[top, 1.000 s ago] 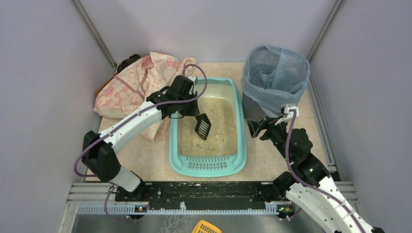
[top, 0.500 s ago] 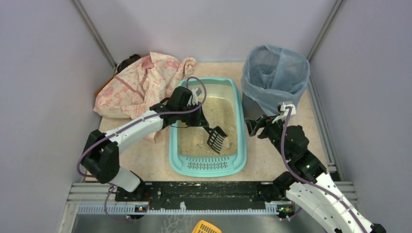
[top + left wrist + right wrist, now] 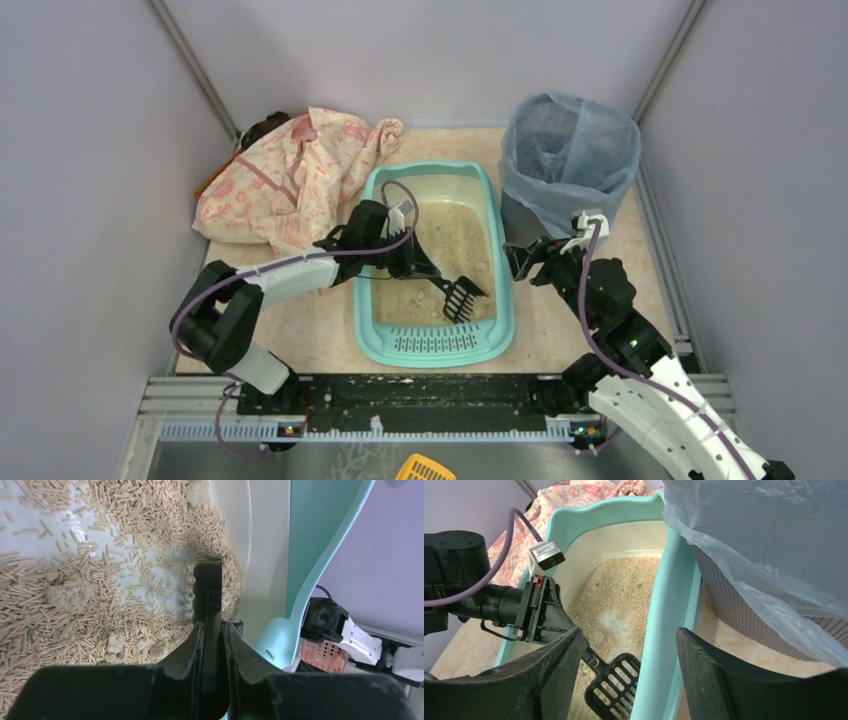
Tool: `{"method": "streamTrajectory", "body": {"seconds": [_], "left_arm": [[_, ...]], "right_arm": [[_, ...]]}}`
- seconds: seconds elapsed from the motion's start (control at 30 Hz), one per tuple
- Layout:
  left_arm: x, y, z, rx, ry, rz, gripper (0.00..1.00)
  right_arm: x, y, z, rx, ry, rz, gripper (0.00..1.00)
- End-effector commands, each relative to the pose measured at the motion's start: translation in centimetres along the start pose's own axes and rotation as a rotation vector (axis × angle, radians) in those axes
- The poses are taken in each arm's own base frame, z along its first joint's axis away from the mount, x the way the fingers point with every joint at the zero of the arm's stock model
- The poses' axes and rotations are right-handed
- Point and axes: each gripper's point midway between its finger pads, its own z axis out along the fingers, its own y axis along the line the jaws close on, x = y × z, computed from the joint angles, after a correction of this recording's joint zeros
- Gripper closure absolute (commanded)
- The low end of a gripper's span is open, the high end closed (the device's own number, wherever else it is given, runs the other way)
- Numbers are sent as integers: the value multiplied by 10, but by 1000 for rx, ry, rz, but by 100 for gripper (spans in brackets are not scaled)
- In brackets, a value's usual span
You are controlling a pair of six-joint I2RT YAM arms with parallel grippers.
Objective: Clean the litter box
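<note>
The turquoise litter box [image 3: 366, 300] lies mid-table, its slotted grille [image 3: 435, 343] at the near end and beige pellet litter [image 3: 450, 235] inside. My left gripper [image 3: 418, 266] reaches in from the left and is shut on the handle of a black slotted scoop [image 3: 463, 296]. In the left wrist view my gripper [image 3: 212, 626] holds the handle [image 3: 209, 587], whose head digs into litter by the cream right wall. Grey clumps [image 3: 67, 594] lie among the pellets. My right gripper [image 3: 520, 262] is open, its jaws in the air by the box's right wall [image 3: 669, 605], with the scoop [image 3: 616, 685] below.
A grey bin lined with a blue bag [image 3: 567, 150] stands at the back right, close to the box and my right arm; it also fills the upper right of the right wrist view [image 3: 764, 540]. A pink floral cloth [image 3: 290, 175] lies at the back left. A yellow item [image 3: 425, 468] lies below the arm bases.
My left gripper has lowered and swept the scoop from the box's middle to its near right corner. The box has slid slightly right. My right gripper has barely moved.
</note>
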Motion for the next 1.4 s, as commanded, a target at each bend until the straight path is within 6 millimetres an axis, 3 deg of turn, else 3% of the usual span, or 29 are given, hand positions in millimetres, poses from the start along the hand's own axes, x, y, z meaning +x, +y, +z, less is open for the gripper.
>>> {"method": "streamTrajectory", "body": {"seconds": [0.0, 0.17, 0.33, 0.47, 1.03, 1.3, 1.37], "left_arm": [[25, -18, 3, 121, 90, -37, 100], [17, -32, -5, 152, 68, -23, 100], [-4, -50, -20, 188, 6, -2, 100], [-17, -53, -31, 208, -39, -5, 100], [-60, -17, -70, 153, -186, -39, 100], [-94, 0, -112, 127, -327, -56, 100], [-98, 0, -115, 134, -355, -91, 100]], "right_arm": [[-25, 10, -3, -31, -74, 25, 31], [-25, 10, -3, -33, -75, 27, 31], [-24, 10, -4, -31, -72, 30, 31], [-24, 7, -5, -21, -75, 31, 32], [-25, 6, -7, -16, -78, 31, 32], [-27, 7, -8, -20, -83, 39, 32], [-28, 8, -8, -22, -85, 39, 32]]}}
